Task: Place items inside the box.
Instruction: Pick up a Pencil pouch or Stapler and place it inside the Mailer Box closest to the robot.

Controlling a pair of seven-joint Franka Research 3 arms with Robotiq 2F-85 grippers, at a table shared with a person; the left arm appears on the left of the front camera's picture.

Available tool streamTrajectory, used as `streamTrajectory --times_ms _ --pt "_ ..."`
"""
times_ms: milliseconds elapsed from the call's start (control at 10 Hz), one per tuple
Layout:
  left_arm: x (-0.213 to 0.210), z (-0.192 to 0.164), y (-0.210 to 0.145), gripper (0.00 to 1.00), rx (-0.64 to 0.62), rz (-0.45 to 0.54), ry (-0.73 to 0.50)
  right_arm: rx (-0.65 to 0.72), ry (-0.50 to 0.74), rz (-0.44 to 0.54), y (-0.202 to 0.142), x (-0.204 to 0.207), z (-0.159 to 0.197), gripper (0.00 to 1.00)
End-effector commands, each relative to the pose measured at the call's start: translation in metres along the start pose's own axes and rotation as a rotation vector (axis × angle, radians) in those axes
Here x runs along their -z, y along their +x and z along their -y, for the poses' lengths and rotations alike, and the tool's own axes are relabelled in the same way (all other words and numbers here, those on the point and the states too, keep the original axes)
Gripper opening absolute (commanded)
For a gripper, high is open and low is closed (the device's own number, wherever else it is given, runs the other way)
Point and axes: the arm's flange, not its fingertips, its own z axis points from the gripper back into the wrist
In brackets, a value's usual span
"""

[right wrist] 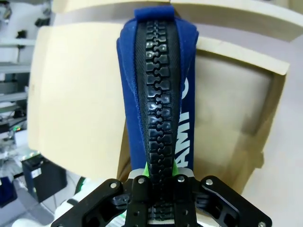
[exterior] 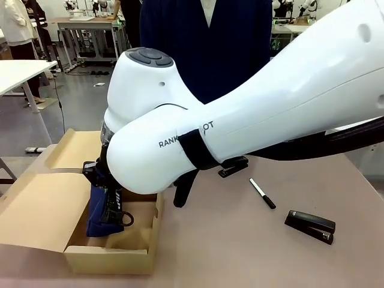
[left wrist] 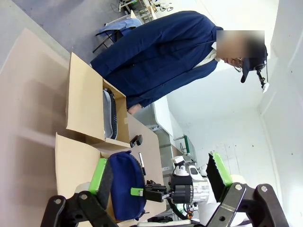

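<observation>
Box (exterior: 111, 259): cardboard, open, flaps folded outward, on the robot's left part of the table (exterior: 240, 252).
Navy pouch (exterior: 99, 216): held upright with the zip edge on top; its lower end is down inside the box, close to the wall on the robot's left. White lettering runs along one side.
Right claw (right wrist: 161, 175): clenched on the zip edge of the navy pouch, with the black zip running straight up from between the fingers in its own wrist view.
Right arm (exterior: 288, 96): reaches across the middle of the table from the robot's right to the box.
Left claw (left wrist: 158, 165): released, green pads spread wide, raised off the table and looking sideways over the box toward the person.
Grey pouch (left wrist: 109, 113): already in a second box, beyond the one with the navy pouch.
First stapler (exterior: 309, 226): black, flat on the table at the robot's right, well apart from the box.
Second stapler (exterior: 233, 167): black, on the table nearer the middle, partly hidden under the right arm.
Pen (exterior: 262, 193): white with a black cap, lying on the table between the two staplers.
Person (exterior: 207, 48): stands at the far side in a dark blue coat.
</observation>
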Motion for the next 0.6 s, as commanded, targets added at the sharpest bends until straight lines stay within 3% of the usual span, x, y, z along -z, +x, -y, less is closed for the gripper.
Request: streamTrajectory --times_ms 0,500 --pt "0.001 0.001 0.000 1.00 0.020 0.010 -0.021 0.047 -0.024 0.006 0.001 0.015 -0.016 0.09" --pt "0.001 0.001 0.000 1.00 0.020 0.010 -0.021 0.098 -0.082 -0.087 0.001 0.048 -0.004 0.09"
